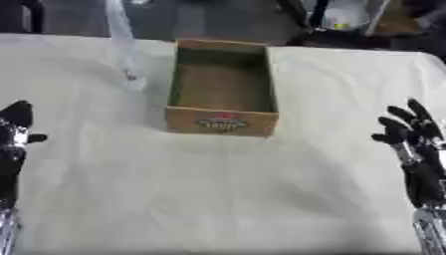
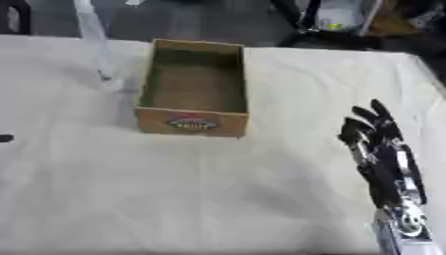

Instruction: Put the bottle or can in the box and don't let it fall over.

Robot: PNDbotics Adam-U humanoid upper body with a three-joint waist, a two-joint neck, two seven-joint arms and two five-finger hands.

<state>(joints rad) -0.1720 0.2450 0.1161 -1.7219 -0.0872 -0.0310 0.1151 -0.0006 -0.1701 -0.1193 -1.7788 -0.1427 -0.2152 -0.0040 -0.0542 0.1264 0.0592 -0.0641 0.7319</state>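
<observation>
An open brown cardboard box (image 1: 222, 123) with a red label on its near wall stands at the table's far middle, and nothing shows inside it. Just left of the box a tall, pale, see-through thing (image 1: 125, 50) rises from the cloth; it is blurred and I cannot make out its shape. My left hand (image 1: 14, 130) rests open at the lower left edge, fingers up, far from both. My right hand (image 2: 376, 142) stands open at the lower right, fingers up and holding nothing, well apart from the box.
A white cloth (image 1: 218, 194) covers the table, with its wide near part between my hands. Beyond the far edge lie a dark floor and dark gear with a white and yellow object (image 1: 341, 17) at the upper right.
</observation>
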